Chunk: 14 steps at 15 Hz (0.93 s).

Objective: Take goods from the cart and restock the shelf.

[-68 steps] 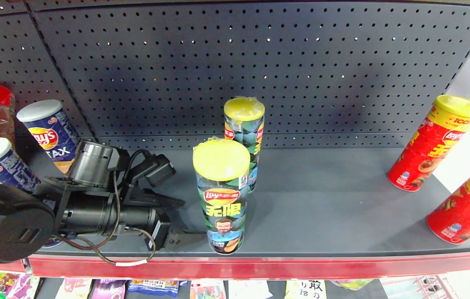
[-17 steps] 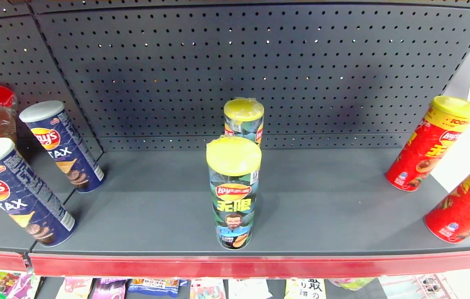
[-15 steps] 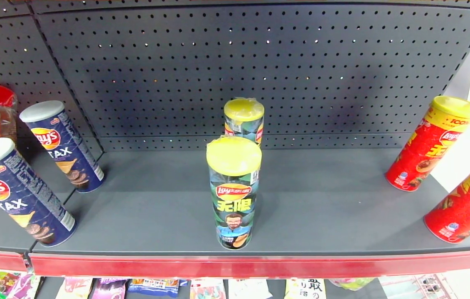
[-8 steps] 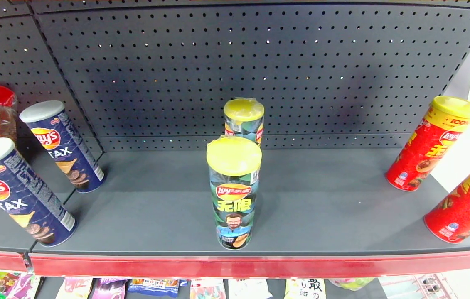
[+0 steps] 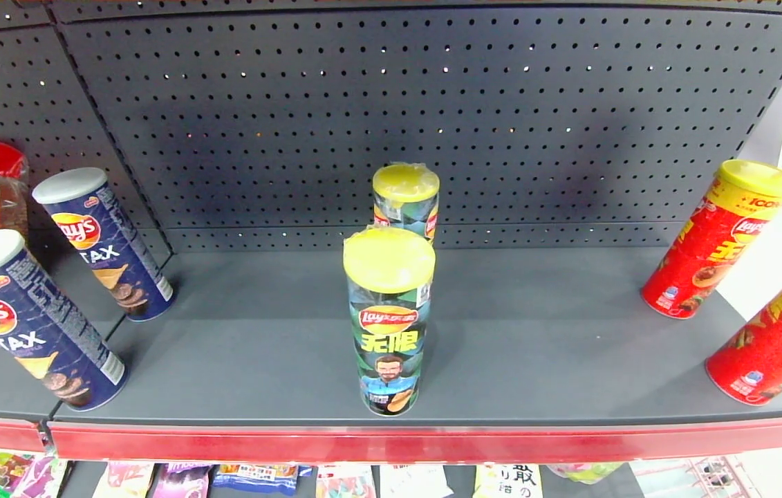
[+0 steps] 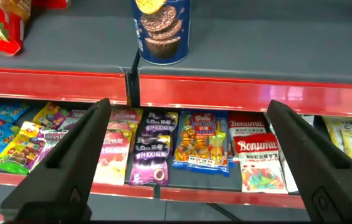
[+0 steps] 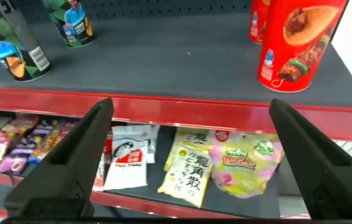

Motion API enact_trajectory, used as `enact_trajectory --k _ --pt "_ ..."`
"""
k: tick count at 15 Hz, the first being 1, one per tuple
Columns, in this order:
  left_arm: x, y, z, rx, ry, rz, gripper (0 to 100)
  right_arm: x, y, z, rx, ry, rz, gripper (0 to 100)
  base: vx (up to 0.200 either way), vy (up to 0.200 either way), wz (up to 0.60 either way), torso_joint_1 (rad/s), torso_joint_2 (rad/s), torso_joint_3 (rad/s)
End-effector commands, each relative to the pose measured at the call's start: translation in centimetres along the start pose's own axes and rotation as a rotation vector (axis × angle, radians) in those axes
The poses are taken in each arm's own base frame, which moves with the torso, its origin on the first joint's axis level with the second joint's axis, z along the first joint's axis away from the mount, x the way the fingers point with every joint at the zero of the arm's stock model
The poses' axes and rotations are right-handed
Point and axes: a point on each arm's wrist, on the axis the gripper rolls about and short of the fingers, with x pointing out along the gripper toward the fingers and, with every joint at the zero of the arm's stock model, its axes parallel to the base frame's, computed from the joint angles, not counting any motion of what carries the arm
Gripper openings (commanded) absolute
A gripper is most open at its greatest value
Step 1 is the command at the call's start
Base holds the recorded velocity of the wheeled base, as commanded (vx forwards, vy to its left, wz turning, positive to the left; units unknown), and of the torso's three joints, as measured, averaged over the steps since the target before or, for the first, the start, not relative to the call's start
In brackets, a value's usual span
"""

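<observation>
The front green chip can [image 5: 388,325] stands upright at the front edge of the shelf [image 5: 536,346], just behind the red lip [image 5: 432,443]. A second green can [image 5: 406,200] stands behind it, near the pegboard [image 5: 432,104]. Bare shelf lies on both sides, between the blue cans [image 5: 104,242] on the left and the red cans [image 5: 715,242] on the right. The wrist views add the left gripper [image 6: 189,106] and right gripper [image 7: 191,104] out in front of the lip, jaws spread wide and holding nothing. They also show snack packets [image 6: 200,140] on the tier below.
</observation>
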Motion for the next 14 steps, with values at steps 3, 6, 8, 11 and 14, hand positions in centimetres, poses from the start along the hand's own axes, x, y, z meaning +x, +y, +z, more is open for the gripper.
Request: enact_trajectory --k 3,6,8,11,14 --pt "0.03 0.00 0.03 0.000 0.003 0.000 100 0.02 0.02 0.05 0.003 -0.011 0.009 100 0.000 0.000 0.00 0.000 0.00 0.000" --pt "0.04 0.00 -0.01 0.000 0.005 0.000 100 0.03 0.37 0.00 -0.033 0.018 0.161 100 0.000 0.000 0.00 0.000 0.00 0.000" --pt "0.04 0.00 0.03 0.007 0.005 -0.001 100 0.10 0.06 -0.04 -0.054 0.010 0.023 100 0.000 0.000 0.00 0.000 0.00 0.000" --pt "0.04 -0.01 0.03 0.016 0.005 -0.006 100 0.03 -0.37 -0.14 -0.052 -0.005 -0.162 100 0.000 0.000 0.00 0.000 0.00 0.000" --pt "0.04 0.06 0.03 0.020 0.005 -0.050 100 -0.01 -0.49 -0.67 -0.088 0.051 -0.195 100 0.000 0.000 0.00 0.000 0.00 0.000"
